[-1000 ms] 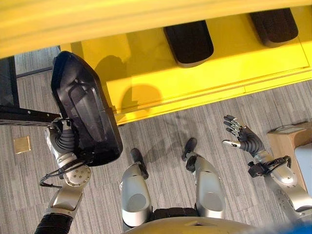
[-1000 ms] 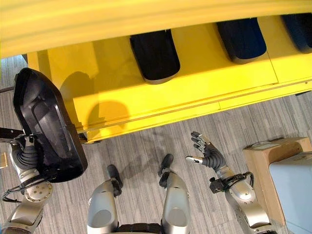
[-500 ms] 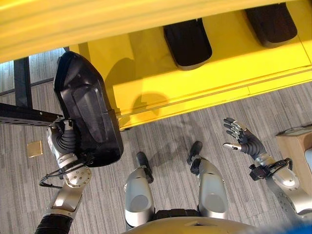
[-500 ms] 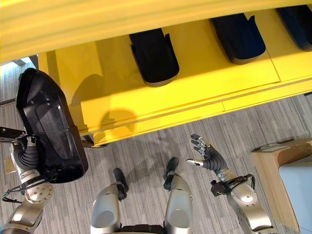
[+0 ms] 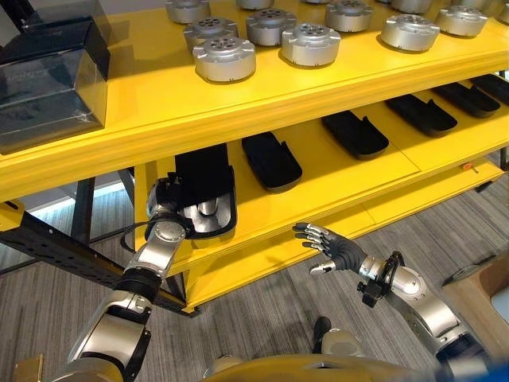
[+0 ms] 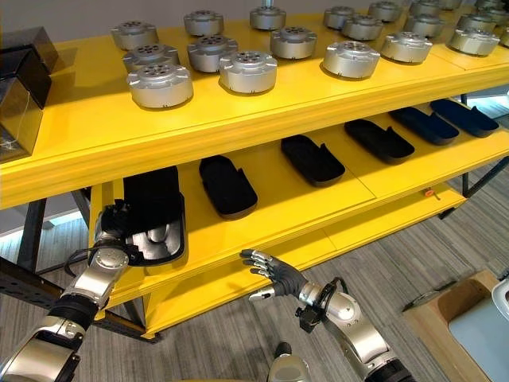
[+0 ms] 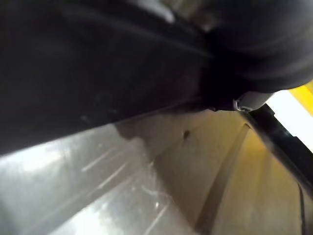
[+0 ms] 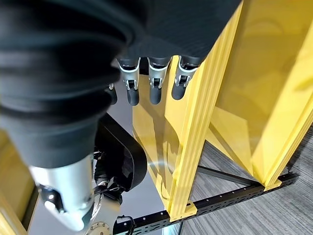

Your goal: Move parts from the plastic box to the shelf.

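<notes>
Bright overhead light; left wrist view blurred.

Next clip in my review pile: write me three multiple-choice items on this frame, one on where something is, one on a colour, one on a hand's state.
1. Where is the black part at the left hand?
A. in the air above the lower shelf
B. on the floor
C. on the top shelf

2. What colour is the shelf?
A. blue
B. yellow
C. white

3. How is the right hand?
A. shut on a part
B. open, holding nothing
C. pressed on the top shelf

Key:
1 A: the black part is above the left end of the lower shelf, held in the left hand.
2 B: the shelf is yellow.
3 B: the right hand has spread fingers, in the air before the shelf.
</notes>
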Robot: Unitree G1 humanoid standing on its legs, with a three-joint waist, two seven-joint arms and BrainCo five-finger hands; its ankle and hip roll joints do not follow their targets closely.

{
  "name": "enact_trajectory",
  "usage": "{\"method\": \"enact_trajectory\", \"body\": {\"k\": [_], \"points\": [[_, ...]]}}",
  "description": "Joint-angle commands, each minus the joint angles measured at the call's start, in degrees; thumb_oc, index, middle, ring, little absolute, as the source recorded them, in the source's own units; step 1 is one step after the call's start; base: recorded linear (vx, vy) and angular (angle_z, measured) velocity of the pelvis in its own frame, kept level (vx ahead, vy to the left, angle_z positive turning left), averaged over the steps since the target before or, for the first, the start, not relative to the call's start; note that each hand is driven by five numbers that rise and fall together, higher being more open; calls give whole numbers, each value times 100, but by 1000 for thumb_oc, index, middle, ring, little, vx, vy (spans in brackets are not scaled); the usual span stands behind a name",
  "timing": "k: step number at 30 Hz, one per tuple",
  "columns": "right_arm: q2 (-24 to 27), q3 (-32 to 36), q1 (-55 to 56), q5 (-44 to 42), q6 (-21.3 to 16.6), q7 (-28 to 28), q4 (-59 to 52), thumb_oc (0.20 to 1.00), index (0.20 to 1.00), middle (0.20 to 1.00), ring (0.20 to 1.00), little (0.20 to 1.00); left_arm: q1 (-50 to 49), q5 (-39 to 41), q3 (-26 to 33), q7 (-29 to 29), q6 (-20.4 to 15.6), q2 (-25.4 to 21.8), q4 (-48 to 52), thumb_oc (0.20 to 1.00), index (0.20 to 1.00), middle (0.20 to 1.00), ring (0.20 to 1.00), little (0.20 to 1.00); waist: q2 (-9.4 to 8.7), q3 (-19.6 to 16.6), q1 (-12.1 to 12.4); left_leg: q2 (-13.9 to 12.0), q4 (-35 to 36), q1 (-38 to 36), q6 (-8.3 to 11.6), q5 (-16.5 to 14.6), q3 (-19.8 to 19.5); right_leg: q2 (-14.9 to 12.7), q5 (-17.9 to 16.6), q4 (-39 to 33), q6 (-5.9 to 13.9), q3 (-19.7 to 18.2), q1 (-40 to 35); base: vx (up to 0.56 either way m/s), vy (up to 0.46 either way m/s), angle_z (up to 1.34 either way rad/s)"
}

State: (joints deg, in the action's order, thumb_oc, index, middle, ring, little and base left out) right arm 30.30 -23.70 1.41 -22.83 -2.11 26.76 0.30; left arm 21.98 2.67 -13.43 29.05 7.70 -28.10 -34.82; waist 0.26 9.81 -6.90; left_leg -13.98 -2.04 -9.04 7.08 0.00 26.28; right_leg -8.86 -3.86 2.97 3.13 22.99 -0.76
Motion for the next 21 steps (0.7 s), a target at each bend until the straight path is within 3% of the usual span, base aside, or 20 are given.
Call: {"method": "enact_trajectory", "body": {"k": [1,11,21], "points": [[-101,-65,-139,0,-151,43,-207,1000,1000,1000,1000,1000,545,-127,-55,181,-203,-257,-50,200,200,200,200,200,-64,-122,10,-65,-77,214,-7,239,-207,-336,520,147,684,-329,-477,0,0,0],[-108,-41,-82,72,-106,67,-204,1000,1000,1000,1000,1000,471,60,108,434,29,-167,-183,200,200,200,200,200,-77,-152,-3,-48,-3,151,11,248,-183,-302,502,32,680,-344,-556,0,0,0],[-86,-189,-171,134,38,-10,-235,1000,1000,1000,1000,1000,516,239,443,1075,306,-152,-1016,200,200,200,200,200,-114,-44,-56,-133,-75,294,77,285,-144,-267,539,91,652,-429,-411,3,3,-4]]}}
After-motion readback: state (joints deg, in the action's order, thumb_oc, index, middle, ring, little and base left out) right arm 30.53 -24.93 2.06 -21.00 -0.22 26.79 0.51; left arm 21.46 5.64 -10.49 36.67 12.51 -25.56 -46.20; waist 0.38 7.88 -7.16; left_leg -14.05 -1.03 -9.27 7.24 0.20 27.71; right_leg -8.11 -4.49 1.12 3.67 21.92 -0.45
